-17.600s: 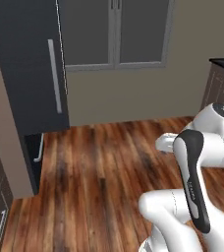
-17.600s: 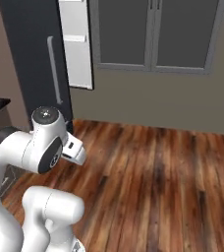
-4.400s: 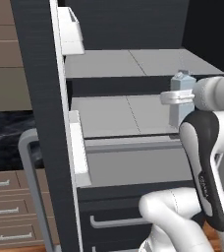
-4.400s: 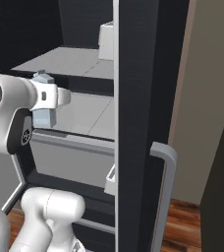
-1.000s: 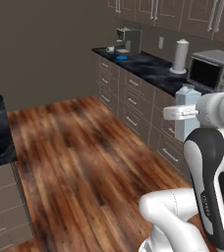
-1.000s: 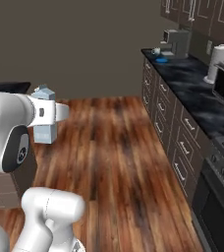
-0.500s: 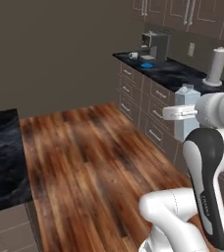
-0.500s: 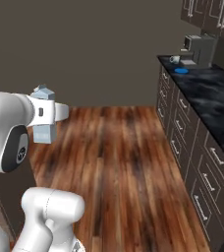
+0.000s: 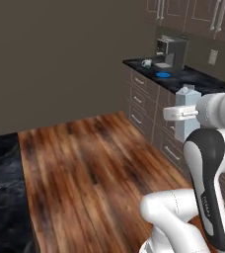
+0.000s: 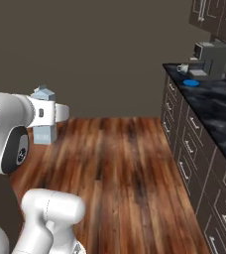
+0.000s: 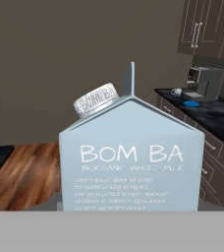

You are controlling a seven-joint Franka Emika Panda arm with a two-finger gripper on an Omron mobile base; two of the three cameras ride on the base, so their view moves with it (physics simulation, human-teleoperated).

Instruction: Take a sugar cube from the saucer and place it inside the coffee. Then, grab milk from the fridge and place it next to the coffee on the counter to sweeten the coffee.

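The milk [image 9: 184, 129], a pale blue-grey gabled carton with a silver cap, hangs upright in the air over the wooden floor, with my gripper [image 9: 182, 113] shut on its sides. From the other side the milk [image 10: 44, 133] sits in the gripper [image 10: 45, 113] just ahead of the arm. Seen from the hand, the milk [image 11: 131, 162] stands close up. Far off on the counter [image 9: 198, 80] lie the blue saucer [image 9: 163, 75] and the white coffee mug [image 9: 146, 63]. The saucer [image 10: 191, 83] and coffee [image 10: 183, 68] sit at the counter's [image 10: 219, 106] far end.
A boxy coffee machine [image 9: 170, 51] stands behind the saucer, under dark wall cupboards. Taupe drawer fronts [image 10: 187, 163] run along the counter's side. A second black worktop [image 9: 1, 192] sits at the near left. Wooden floor [image 9: 90, 158] stretches between them, up to a plain dark wall.
The whole picture has shifted, so the camera has moved with the base; the counter with the coffee machine now stands further right and nearer. The milk stays in the gripper.
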